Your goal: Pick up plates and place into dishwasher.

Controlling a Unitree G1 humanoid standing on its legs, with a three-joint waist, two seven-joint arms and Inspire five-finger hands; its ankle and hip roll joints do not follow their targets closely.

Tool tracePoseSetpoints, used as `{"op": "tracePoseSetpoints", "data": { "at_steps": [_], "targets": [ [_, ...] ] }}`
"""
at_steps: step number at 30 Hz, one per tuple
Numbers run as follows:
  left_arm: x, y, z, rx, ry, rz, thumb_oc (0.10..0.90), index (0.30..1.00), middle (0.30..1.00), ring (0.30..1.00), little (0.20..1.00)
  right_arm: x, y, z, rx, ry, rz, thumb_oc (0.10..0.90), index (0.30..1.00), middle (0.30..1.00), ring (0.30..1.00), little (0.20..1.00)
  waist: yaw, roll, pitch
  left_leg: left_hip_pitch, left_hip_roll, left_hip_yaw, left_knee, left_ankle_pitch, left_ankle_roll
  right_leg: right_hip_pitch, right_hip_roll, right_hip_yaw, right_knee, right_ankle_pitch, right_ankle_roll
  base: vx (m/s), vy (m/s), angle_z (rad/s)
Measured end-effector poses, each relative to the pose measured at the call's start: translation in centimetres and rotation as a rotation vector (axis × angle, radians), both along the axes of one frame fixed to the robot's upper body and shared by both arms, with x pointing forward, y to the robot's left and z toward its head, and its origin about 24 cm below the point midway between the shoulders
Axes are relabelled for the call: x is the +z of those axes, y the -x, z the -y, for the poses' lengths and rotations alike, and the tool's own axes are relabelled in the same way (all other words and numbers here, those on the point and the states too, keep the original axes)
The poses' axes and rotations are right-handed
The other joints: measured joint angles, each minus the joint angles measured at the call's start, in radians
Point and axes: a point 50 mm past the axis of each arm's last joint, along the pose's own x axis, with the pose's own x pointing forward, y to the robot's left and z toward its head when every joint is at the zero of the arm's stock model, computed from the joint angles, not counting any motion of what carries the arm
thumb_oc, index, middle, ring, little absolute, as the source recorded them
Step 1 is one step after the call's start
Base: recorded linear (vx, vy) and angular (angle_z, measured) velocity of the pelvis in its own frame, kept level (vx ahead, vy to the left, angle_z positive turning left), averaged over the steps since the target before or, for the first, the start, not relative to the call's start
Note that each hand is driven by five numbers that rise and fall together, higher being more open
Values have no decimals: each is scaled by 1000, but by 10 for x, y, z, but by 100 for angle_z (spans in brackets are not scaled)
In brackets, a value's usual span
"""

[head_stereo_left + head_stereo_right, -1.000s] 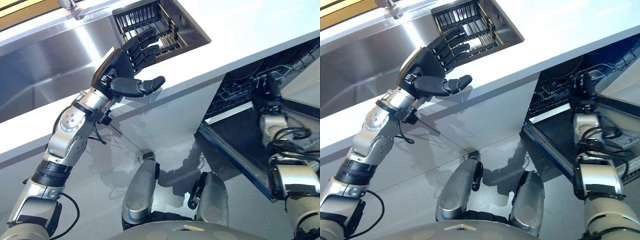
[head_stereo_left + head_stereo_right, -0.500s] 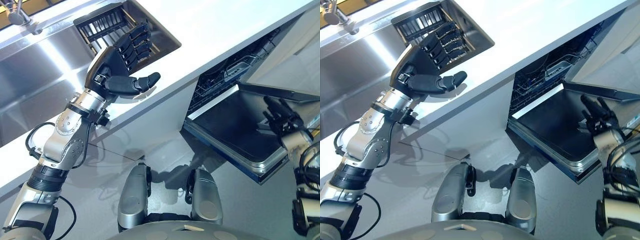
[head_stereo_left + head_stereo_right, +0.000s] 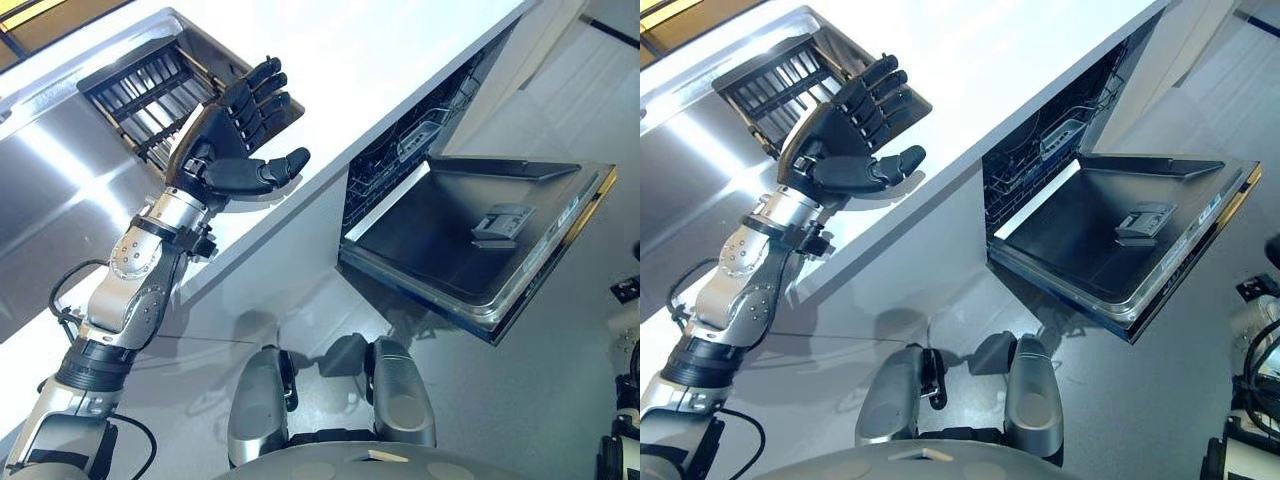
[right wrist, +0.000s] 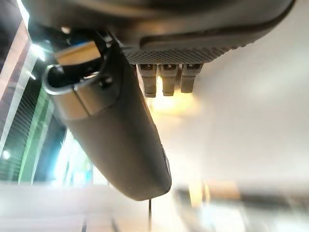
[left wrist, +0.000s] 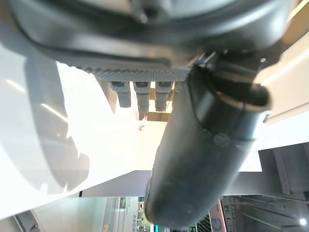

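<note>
White counter (image 3: 400, 60) beside dish rack (image 3: 150, 95); dishwasher door (image 3: 470, 240) down.

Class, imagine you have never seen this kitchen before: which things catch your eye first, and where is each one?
The robot's left hand, fingers spread and holding nothing, hovers above the white countertop beside the black dish rack set in the steel sink. To its right, the dishwasher door hangs wide open below the counter, with the wire rack visible inside.
</note>
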Motion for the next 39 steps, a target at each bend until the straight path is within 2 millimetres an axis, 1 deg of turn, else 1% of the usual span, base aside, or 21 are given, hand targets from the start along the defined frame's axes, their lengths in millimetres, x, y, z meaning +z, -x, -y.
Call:
{"op": "tracePoseSetpoints", "data": {
  "at_steps": [2,4,6,7,8,10,12,13,16,18,20,22,25,27,28,30,31,32,35,39],
  "targets": [
    [-2,1,0,0,-1,-9,800,900,900,900,900,-11,18,11,-80,-12,-21,800,900,900,900,900,-4,0,-6,1,0,5,-3,-1,1,-1,0,2,-5,0,0,-30,37,-6],
    [-3,1,0,2,0,-10,800,900,900,900,900,-24,31,17,-101,-69,-8,800,900,900,900,900,-14,1,-6,1,0,6,-5,-1,1,-1,-1,3,-6,0,0,-35,15,-3],
    [-3,1,-1,2,-1,-9,800,900,900,900,900,-41,39,18,-54,-175,51,800,900,900,900,900,-22,1,-7,0,0,10,-7,-1,1,-7,-1,5,-6,1,-1,-34,-4,-6],
    [-2,1,-1,4,-1,-8,800,900,900,900,900,-48,39,16,-11,-219,86,800,900,900,900,900,-25,1,-7,-1,1,15,-9,-2,2,-13,-1,10,-3,1,-2,-30,-25,-12],
    [-2,1,-2,5,-2,-6,800,900,900,900,900,-55,36,11,46,-259,120,800,900,900,900,900,-29,2,-7,-1,1,19,-10,-1,1,-18,0,14,1,2,-3,-29,-43,-10],
    [-2,1,-1,1,-2,-7,800,900,900,900,900,-74,29,-3,178,-329,133,800,900,900,900,900,-39,3,-7,0,2,19,-10,-1,0,-19,0,14,5,2,-3,-22,-50,-3],
    [-2,1,-1,-4,-2,-6,800,900,900,900,900,-90,23,-18,274,-395,141,800,900,900,900,900,-40,5,-8,-1,2,19,-10,0,-2,-22,1,13,8,2,-4,-24,-62,-1],
    [-2,0,0,-8,-1,-9,800,900,900,900,900,-102,20,-28,331,-446,146,800,900,900,900,900,-36,9,-10,-3,3,17,-10,2,-4,-23,-1,10,10,2,-4,-15,-63,0],
    [-4,0,3,-28,1,-14,800,900,900,900,900,-126,17,-48,403,-570,168,800,900,900,900,900,-25,15,-12,-3,3,13,-8,2,-5,-20,-4,-1,12,1,-5,17,-64,3],
    [-5,-1,8,-52,2,-23,800,900,900,900,900,-141,18,-59,445,-637,150,800,900,900,900,900,-10,20,-14,-2,2,9,-7,2,-5,-17,-7,-6,13,0,-6,23,-48,6],
    [-7,-1,13,-82,-5,-32,800,900,900,900,900,-156,22,-69,465,-709,147,800,900,900,900,900,8,26,-16,-3,-9,-6,-6,3,-6,-14,-20,-24,20,-2,-10,24,-47,9],
    [-8,-1,15,-90,-9,-43,800,900,900,900,900,-158,26,-68,464,-723,152,800,900,900,900,900,15,26,-16,-3,-11,-11,-1,3,-6,-12,-24,-32,24,-3,-11,3,-34,3],
    [-7,-2,18,-104,-13,-49,800,900,900,900,900,-157,23,-67,509,-735,151,800,900,900,900,900,15,32,-17,-20,-14,-27,12,4,-4,-16,-27,-45,33,-6,-16,8,-15,12],
    [-9,-2,20,-115,-15,-57,800,900,900,900,900,-155,22,-66,544,-744,154,800,900,900,900,900,16,33,-16,-20,-29,-46,12,8,-3,-16,-35,-50,42,-7,-18,12,-3,10],
    [-10,-2,21,-118,-17,-61,800,900,900,900,900,-154,22,-65,559,-747,150,800,900,900,900,900,15,33,-16,-20,-30,-48,12,8,-2,-16,-35,-50,42,-8,-19,18,0,3],
    [-11,-2,22,-122,-12,-65,800,900,900,900,900,-151,15,-69,626,-759,160,800,900,900,900,900,20,34,-15,-25,-32,-58,14,9,-3,-16,-36,-55,47,-10,-24,18,7,-4],
    [-12,-2,22,-123,-10,-68,800,900,900,900,900,-146,5,-75,716,-763,173,800,900,900,900,900,21,34,-15,-24,-33,-65,14,11,-6,-16,-35,-61,48,-7,-27,22,18,-10],
    [-13,-2,23,-129,-6,-69,800,900,900,900,900,-144,3,-76,742,-752,149,800,900,900,900,900,22,34,-15,-24,-33,-69,15,12,-7,-16,-36,-65,49,-6,-29,21,19,-10],
    [-15,0,18,-120,19,-55,800,900,900,900,900,-137,5,-82,845,-731,134,800,900,900,900,900,19,34,-15,-28,-33,-77,14,17,-14,-26,-35,-69,60,-10,-37,3,1,-1],
    [-13,1,10,-103,30,-32,800,900,900,900,900,-127,3,-86,918,-767,201,800,900,900,900,900,16,32,-14,-37,-28,-99,13,25,-28,-34,-32,-94,64,-12,-45,13,-20,-5]
  ]
}}
